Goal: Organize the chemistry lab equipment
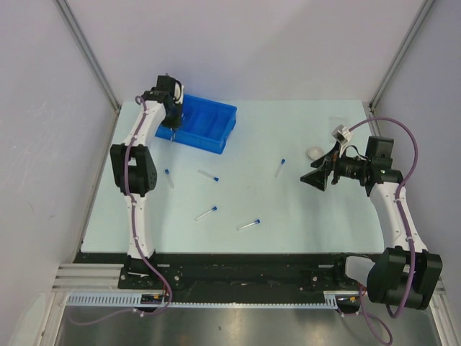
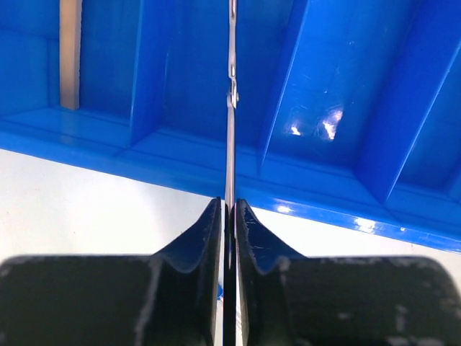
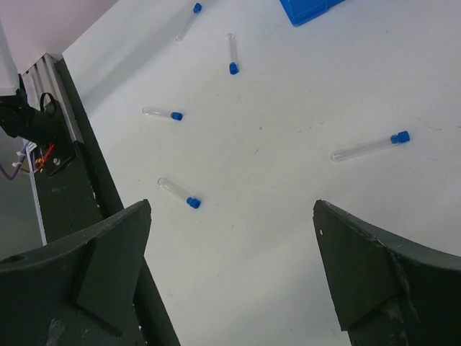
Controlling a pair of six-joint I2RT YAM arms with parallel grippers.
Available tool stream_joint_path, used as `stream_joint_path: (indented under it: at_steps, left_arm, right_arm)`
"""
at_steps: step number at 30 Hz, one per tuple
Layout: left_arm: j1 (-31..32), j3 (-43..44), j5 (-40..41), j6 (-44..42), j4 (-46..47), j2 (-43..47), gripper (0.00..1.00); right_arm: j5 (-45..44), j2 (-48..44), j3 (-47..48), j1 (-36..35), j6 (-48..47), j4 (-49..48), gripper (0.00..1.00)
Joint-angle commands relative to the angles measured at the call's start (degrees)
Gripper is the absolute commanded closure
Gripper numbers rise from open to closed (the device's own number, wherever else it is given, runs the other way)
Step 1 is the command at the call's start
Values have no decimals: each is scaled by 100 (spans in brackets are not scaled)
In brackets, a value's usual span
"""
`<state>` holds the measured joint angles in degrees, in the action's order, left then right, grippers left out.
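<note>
My left gripper [image 1: 173, 128] hangs at the near left wall of the blue bin [image 1: 205, 124]. In the left wrist view its jaws [image 2: 227, 203] stand almost together on thin metal tongs [image 2: 231, 108], seen edge-on and reaching up over the bin's compartments. A flat wooden stick [image 2: 70, 54] lies in the bin's left compartment. Several clear blue-capped tubes lie loose on the table, among them one [image 1: 209, 175], another [image 1: 206, 213] and a third [image 1: 249, 225]. My right gripper [image 1: 317, 176] hovers wide open with nothing in it, above the table near a tube [image 3: 180, 193]. A small white dish [image 1: 315, 153] sits just behind it.
The blue bin [image 2: 360, 86] is split by ridges into long compartments. A corner of the bin [image 3: 306, 9] shows at the top of the right wrist view. The table's dark front rail [image 3: 65, 180] runs down the left of that view. Grey walls close in the table on three sides.
</note>
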<state>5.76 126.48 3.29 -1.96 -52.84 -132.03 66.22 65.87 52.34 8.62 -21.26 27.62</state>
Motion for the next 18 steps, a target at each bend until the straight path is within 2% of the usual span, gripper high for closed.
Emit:
stream_joint_path:
  at_steps: [1,7,12,16,18]
  left_arm:
    - [-84,378,-22,-139,151,221,78]
    - [-119,413,-48,46,195,634,64]
    - [-119,142,128,81,440,1424,53]
    - [-119,-982,295,99,1204,2530,40]
    - [-119,-2026,365,160,1836,3408,33]
  right_arm:
    - [120,-21,-22,52,-72,-2,0]
    - [128,-21,-22,131,-124,24,0]
    - [146,-109,-22,271,-334,129,0]
    - [93,-249,-22,455,-660,279,0]
    - [67,-311,-22,526,-835,349,0]
